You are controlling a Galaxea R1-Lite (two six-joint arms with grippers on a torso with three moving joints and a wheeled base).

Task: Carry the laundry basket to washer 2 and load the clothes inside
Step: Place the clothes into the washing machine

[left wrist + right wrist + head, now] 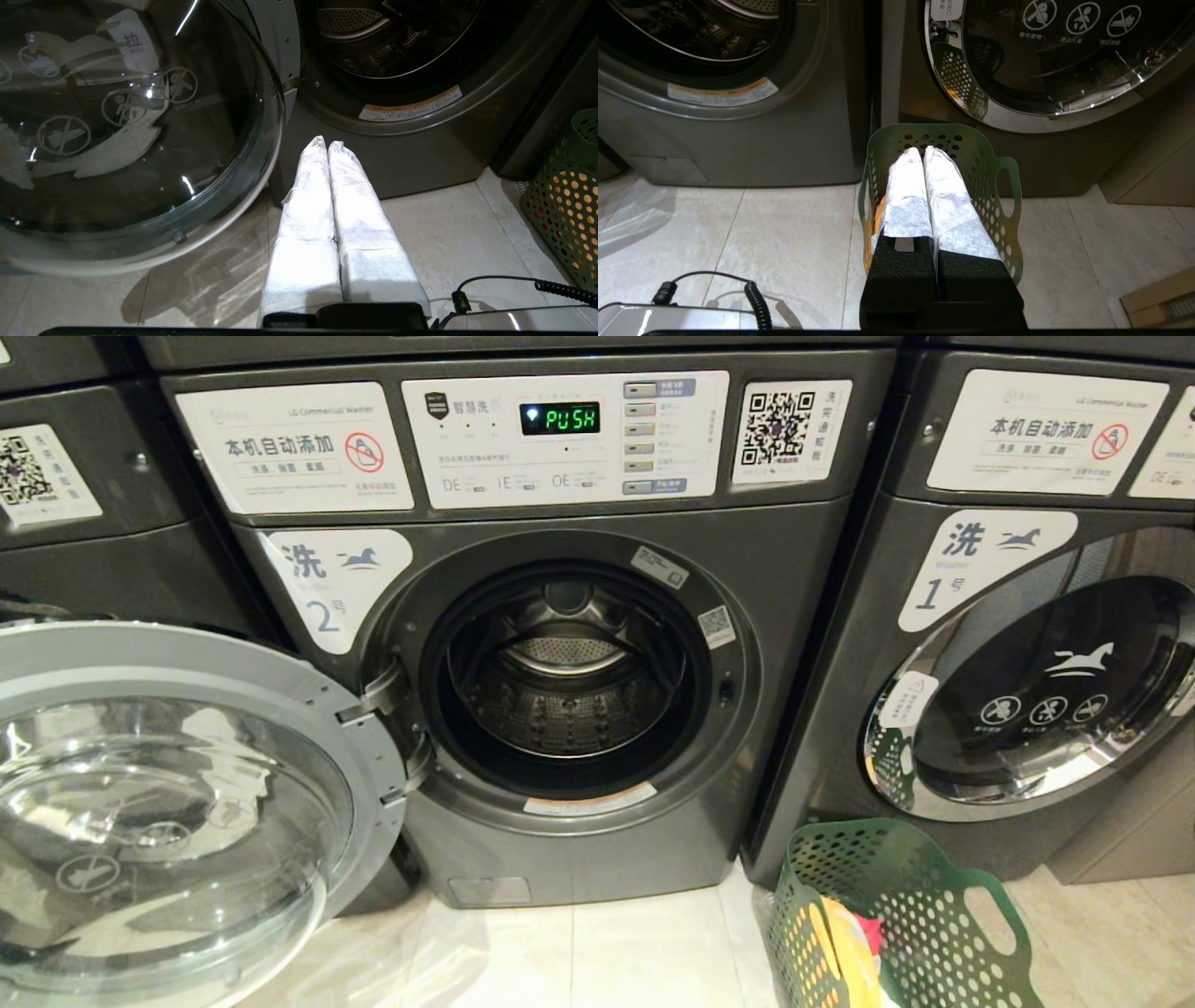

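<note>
Washer 2 stands straight ahead, its round glass door swung wide open to the left and its steel drum showing nothing inside. The dark green laundry basket sits on the floor at the lower right, in front of washer 1. Yellow-orange and red-pink clothes show inside it. My left gripper, wrapped in white, is shut on nothing, low in front of washer 2 beside the open door. My right gripper is shut and empty, above the basket.
Washer 1 on the right has its door closed. Another dark machine stands at the left. The pale tiled floor stretches in front of washer 2. A cardboard box corner lies at the far right.
</note>
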